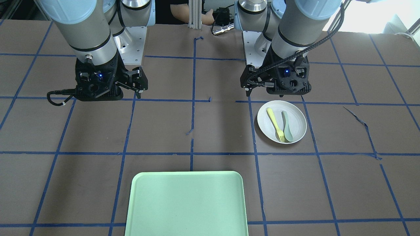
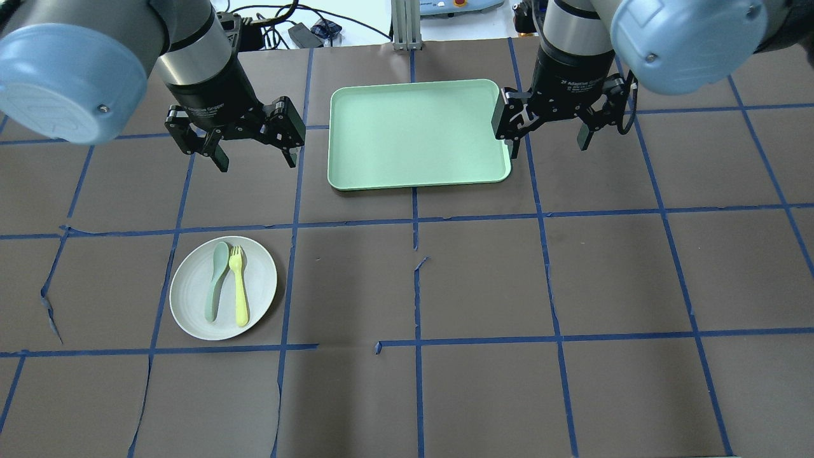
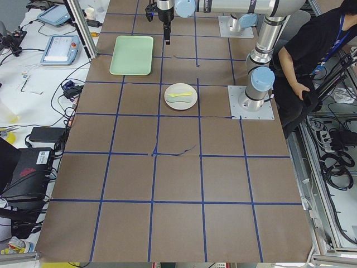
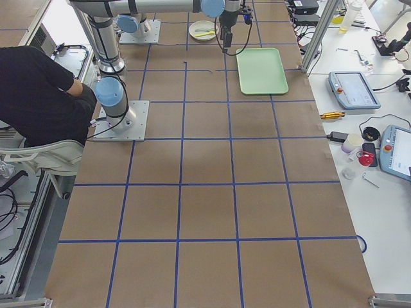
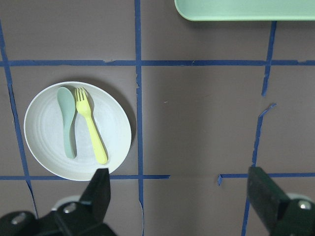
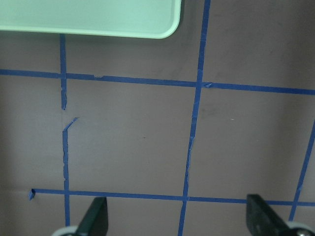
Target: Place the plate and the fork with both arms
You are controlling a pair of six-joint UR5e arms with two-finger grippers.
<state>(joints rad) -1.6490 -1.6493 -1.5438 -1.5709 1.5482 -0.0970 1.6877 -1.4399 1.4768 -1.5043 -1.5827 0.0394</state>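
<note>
The off-white plate lies on the table on my left side; it also shows in the front view and the left wrist view. The pale-yellow fork lies on it, next to a grey-green spoon. The fork also shows in the front view and the left wrist view. My left gripper hangs open and empty, high above the table to the right of the plate. My right gripper is open and empty, above bare table, nearer to me than the mint-green tray.
The mint-green tray lies at the table's far middle, between the two grippers. Blue tape lines grid the brown table cover. An operator sits by the robot's base in the side views.
</note>
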